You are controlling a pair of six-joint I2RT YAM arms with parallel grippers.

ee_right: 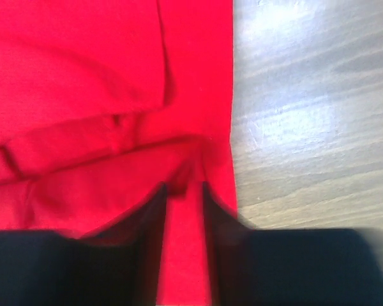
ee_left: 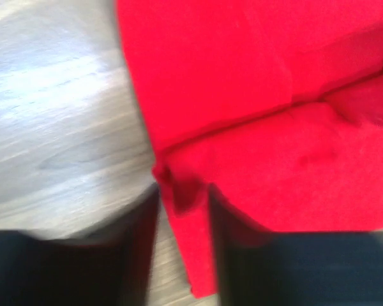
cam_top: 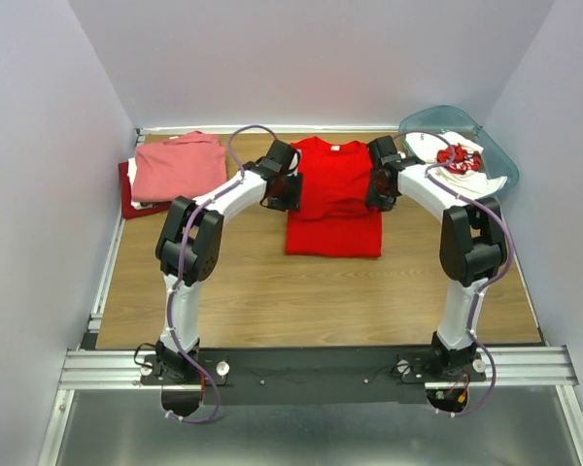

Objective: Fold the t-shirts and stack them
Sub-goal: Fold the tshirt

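A plain bright red t-shirt lies part-folded in the middle of the table, with a small white neck label at its far end. My left gripper is at its left edge and my right gripper at its right edge. In the left wrist view the left gripper has its jaws apart around a strip of the red shirt, with wood showing beside the strip. The right gripper also stands with jaws apart over the shirt's edge. A salmon-pink t-shirt lies folded on a darker red one at the back left.
A translucent teal bin at the back right holds a white t-shirt with red print. Grey walls close in the table on three sides. Bare wood lies in front of the red shirt, and a metal rail runs along the near edge.
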